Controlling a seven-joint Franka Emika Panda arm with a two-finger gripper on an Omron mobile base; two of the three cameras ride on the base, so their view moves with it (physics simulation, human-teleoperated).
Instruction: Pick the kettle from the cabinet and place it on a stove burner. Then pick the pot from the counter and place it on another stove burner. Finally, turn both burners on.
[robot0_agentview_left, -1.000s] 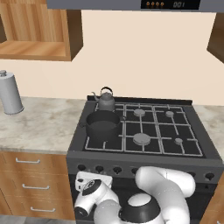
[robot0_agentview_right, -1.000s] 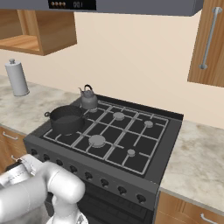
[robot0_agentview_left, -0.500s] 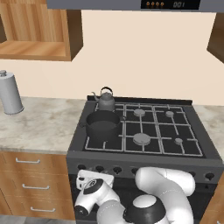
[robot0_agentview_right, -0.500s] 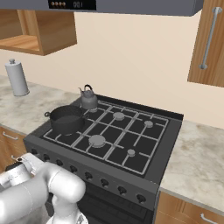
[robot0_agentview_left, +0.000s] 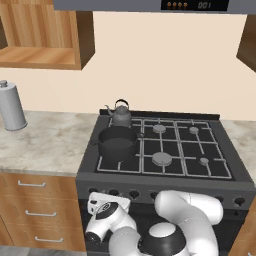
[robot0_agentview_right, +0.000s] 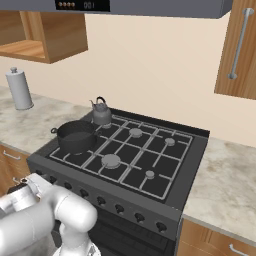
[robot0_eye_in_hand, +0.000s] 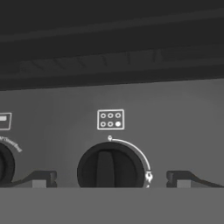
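- The small squat grey metal kettle (robot0_agentview_left: 121, 115) with its thin arched black handle stands on the far left burner of the black gas stove (robot0_agentview_left: 215, 176), hard against the back edge.
- The wide, low black-grey round pot (robot0_agentview_left: 118, 141) with loop side handles sits on the near left burner, just in front of the kettle; the right base view shows the two close together, the pot (robot0_agentview_right: 76, 136) nearer and the kettle (robot0_agentview_right: 101, 113) behind it.
- The other round grey metal burner caps (robot0_agentview_left: 162, 158) lie bare under the black grid grates, to the right of the pot and kettle.
- A row of round black knobs runs along the stove's front panel; in the hand view one black knob (robot0_eye_in_hand: 109, 168) with an upright ridge stands dead ahead, under a small white diagram of six dots.
- The two-finger gripper (robot0_eye_in_hand: 109, 180) faces that knob with its fingers spread wide, one dark fingertip (robot0_eye_in_hand: 39, 179) left of the knob and one right of it, both clear of it.
- The white arm's hand (robot0_agentview_left: 106, 210) hangs low before the left end of the knob row.
- The pale beige-grey marbled stone counter (robot0_agentview_left: 47, 142) lies to the left of the stove and carries a tall grey cylindrical canister (robot0_agentview_left: 11, 106) at its far left.
- A wooden wall cabinet (robot0_agentview_left: 42, 35) with an open shelf hangs above that counter.
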